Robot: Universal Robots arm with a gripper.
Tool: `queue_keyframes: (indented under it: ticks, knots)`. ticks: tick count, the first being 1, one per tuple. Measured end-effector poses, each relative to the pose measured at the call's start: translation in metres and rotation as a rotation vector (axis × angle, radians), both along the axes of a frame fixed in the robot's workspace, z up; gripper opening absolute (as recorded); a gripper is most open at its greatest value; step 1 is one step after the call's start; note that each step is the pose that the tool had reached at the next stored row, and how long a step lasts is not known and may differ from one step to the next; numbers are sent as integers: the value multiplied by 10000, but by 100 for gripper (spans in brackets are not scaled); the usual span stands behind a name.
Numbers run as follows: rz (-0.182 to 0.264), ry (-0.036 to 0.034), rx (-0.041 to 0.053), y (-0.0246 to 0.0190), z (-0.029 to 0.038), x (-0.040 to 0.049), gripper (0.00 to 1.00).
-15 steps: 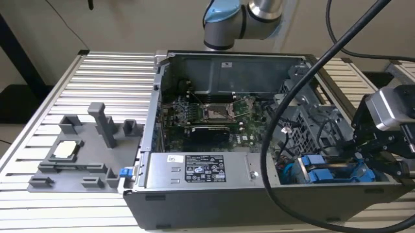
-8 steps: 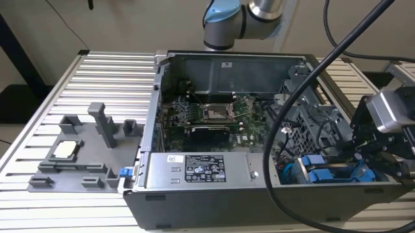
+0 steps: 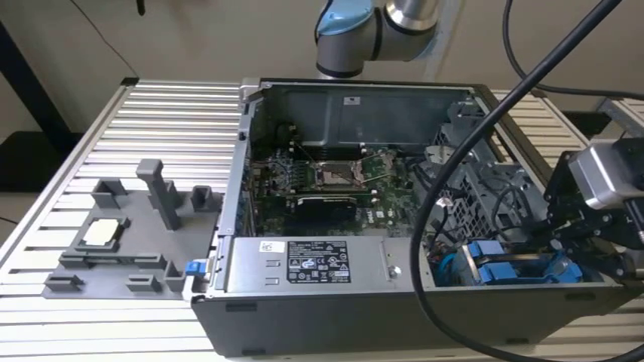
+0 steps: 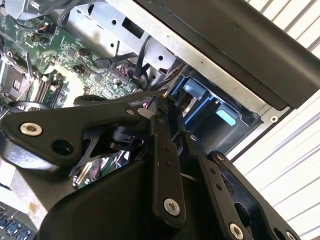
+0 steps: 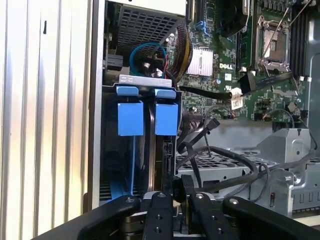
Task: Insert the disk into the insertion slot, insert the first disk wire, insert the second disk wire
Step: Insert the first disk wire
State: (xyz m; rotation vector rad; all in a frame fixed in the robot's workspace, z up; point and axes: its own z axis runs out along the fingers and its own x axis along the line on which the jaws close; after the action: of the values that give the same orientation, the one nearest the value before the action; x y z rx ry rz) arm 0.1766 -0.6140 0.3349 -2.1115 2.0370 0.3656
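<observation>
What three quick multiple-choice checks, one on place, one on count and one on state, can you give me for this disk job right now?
1. In the exterior view, where is the blue-framed disk?
A) on the grey tray
B) inside the computer case, in its near corner on the exterior view's right
C) on the slatted table

2. How many blue tabs of the disk show in the first wrist view?
A) one
B) two
C) four

3. What state is the computer case in?
A) closed
B) open, with the motherboard exposed
C) covered by a cloth

Answers:
1 B, because the blue frame sits within the case walls.
2 B, because two tabs stand side by side.
3 B, because the green board is in plain sight.
</observation>
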Motion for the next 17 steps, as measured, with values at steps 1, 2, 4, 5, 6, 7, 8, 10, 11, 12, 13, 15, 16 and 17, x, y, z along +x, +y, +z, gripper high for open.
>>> queue_keyframes:
  ticks: [1,2,4,5,6,7,8,10,11,12,13,15,16,17]
  knots:
    - [0,0,0,0,-4,0,19]
    - [0,0,0,0,-8,0,19]
    - [0,-1,-1,0,-17,1,19]
    - [0,0,1,-1,-24,1,19]
    - [1,-1,-2,0,-28,1,19]
    - [0,0,0,0,-36,0,19]
    - [1,1,2,-1,-48,0,19]
    - [1,-1,-8,-1,-69,0,19]
    - [1,0,-10,-1,-70,0,19]
    - [0,0,-10,-1,-70,0,19]
    - [0,-1,-8,-1,-72,0,19]
    - [0,1,6,-1,-80,0,21]
    - [0,0,1,-1,-79,0,21]
    - [0,0,1,-1,-79,0,21]
